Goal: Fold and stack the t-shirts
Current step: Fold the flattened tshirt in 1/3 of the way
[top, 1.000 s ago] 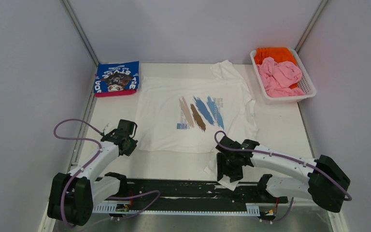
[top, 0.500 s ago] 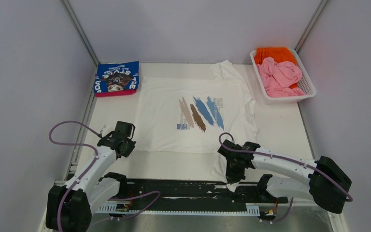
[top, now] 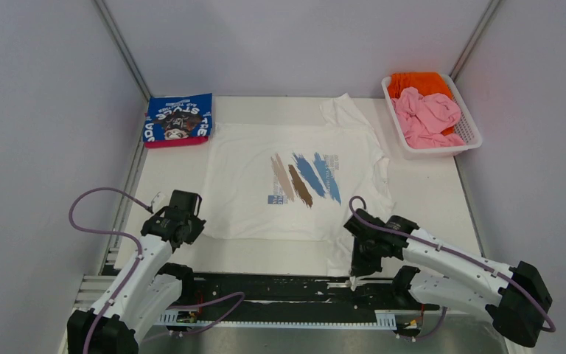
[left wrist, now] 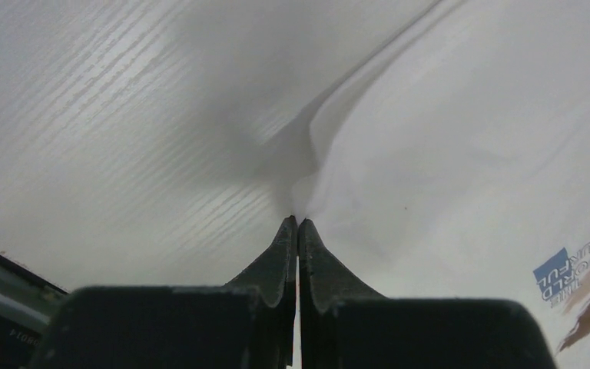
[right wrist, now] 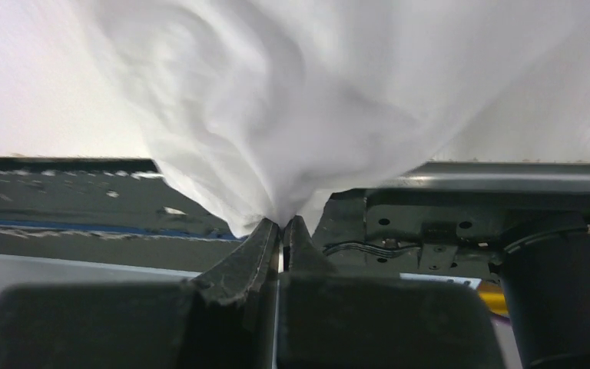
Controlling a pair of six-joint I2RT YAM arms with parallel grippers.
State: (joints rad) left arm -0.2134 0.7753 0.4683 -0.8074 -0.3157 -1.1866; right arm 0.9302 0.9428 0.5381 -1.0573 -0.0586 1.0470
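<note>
The white t-shirt (top: 295,177) with tan, brown and blue brush strokes lies spread flat, print up, mid-table. My left gripper (top: 197,230) is shut on its near left hem corner; in the left wrist view the cloth (left wrist: 469,154) puckers at the closed gripper (left wrist: 298,220). My right gripper (top: 354,279) is shut on a bunched near right part of the shirt at the table's near edge. In the right wrist view this white cloth (right wrist: 276,100) hangs from the gripper (right wrist: 284,223). The folded blue t-shirt (top: 178,118) lies at the back left.
A strip of pink cloth (top: 168,143) shows under the blue tee. A white basket (top: 433,152) at the back right holds a crumpled pink tee (top: 427,114) and an orange one (top: 413,81). The black mounting rail (top: 280,291) runs along the near edge. Grey walls close both sides.
My right gripper shut on the shirt's near right part and lifted it slightly. My left arm pulled back toward me, keeping hold of the hem; the shirt shifted slightly nearer.
</note>
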